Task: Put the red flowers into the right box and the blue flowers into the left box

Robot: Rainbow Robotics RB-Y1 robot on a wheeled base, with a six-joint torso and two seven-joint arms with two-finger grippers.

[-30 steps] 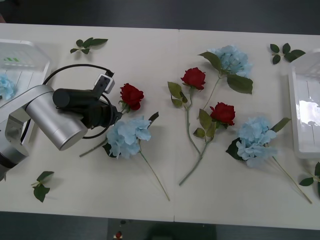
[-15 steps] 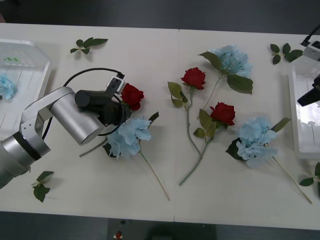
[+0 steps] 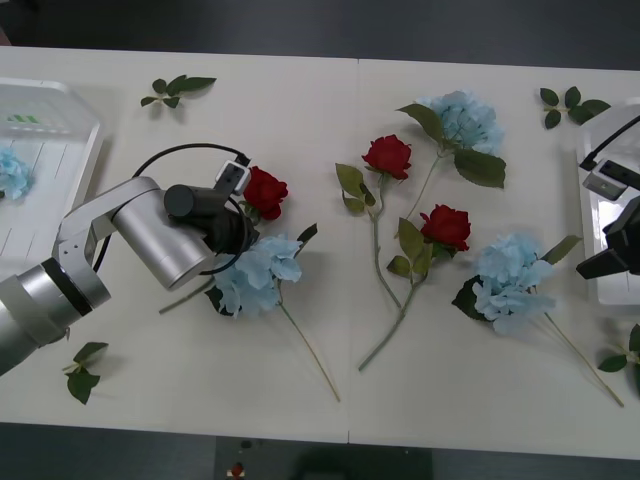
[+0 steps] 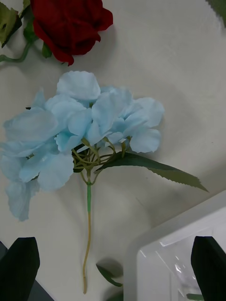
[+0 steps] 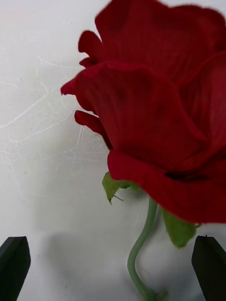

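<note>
**Left arm lines up on a rose, right arm comes down at its tray**

Start at the left box (image 3: 45, 190): one blue hydrangea (image 3: 12, 172) already lies inside it. Just right of that box, your left gripper (image 5: 113, 270) is down at the table with its black fingers (image 5: 14, 268) spread wide, straddling the rose (image 3: 264, 190) and gripping nothing. Its thin green stem (image 5: 140, 247) curves down between the fingers, and a blue hydrangea (image 3: 255, 272) lies touching that same rose's leaves.

Take the stem, not the bloom. The petals look soft and would crush or slip, I'd say, while the stem looks stiff enough to carry so light a flower. Close just under the head, where the stem is bare of leaves.

Further right of the left box, two more roses (image 3: 387, 155) and (image 3: 446, 226) lie mid-table with stems crossing, a hydrangea (image 3: 466, 118) above them and another (image 3: 508, 280) beside them.

Farthest from the left box, your right gripper (image 4: 113, 270) hangs parted and empty over the edge of the right box (image 3: 610, 210), looking down at that last hydrangea's stem.
</note>
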